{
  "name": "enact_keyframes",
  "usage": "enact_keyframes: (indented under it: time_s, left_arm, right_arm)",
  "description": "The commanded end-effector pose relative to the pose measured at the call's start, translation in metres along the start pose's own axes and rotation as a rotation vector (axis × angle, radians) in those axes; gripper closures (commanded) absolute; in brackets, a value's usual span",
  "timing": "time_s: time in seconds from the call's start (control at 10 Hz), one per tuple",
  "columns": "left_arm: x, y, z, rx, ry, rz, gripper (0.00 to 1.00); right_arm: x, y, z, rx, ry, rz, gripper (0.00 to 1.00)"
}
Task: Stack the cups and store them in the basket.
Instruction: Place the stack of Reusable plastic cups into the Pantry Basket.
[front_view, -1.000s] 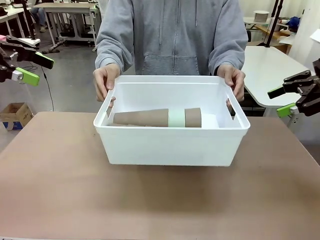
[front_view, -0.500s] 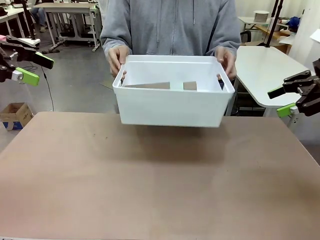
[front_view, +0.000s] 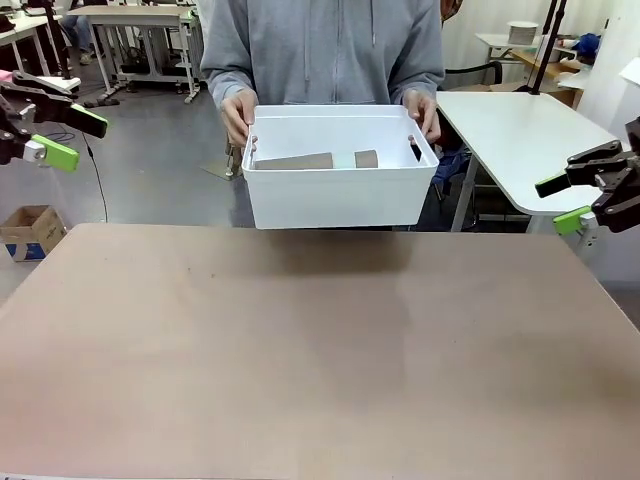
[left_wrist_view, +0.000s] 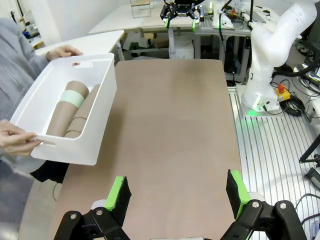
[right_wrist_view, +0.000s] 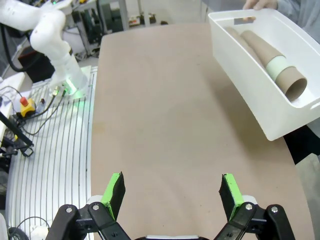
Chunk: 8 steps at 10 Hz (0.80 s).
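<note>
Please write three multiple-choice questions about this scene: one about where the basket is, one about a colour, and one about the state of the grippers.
1. Where is the basket?
A. Lifted in the person's hands
B. On the floor
C. Held by a gripper

2. What colour is the band in the stack of cups?
A. Red
B. Mint green
C. Black

3. How are the left gripper and right gripper?
A. Both shut on cups
B. One shut
C. Both open, holding nothing

Answers: 1 A, hands grip both short sides; 2 B, seen among brown cups; 3 C, jaws stand wide apart.
</note>
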<state>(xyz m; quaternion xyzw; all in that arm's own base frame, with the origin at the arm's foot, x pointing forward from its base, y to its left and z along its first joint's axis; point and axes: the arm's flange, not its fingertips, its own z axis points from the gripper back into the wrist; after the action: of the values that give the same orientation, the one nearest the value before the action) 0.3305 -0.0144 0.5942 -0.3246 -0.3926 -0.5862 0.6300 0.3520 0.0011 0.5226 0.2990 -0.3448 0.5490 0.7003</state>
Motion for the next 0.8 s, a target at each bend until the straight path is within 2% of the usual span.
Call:
enact_keyframes:
  time_s: [0.0,0.7]
  left_arm:
    - [0.0022,0.0013,0.0007,-0.004,-0.024,-0.005,0.0]
    - [0.0022,0.0013,0.0007,-0.004,-0.024,-0.005,0.0]
  right_arm:
    - [0.0017,0.0013,-0.0004,-0.003,-0.019,-0.017,0.0]
    - [0.0017,0.0013,-0.0004,-0.003,-0.019,-0.017,0.0]
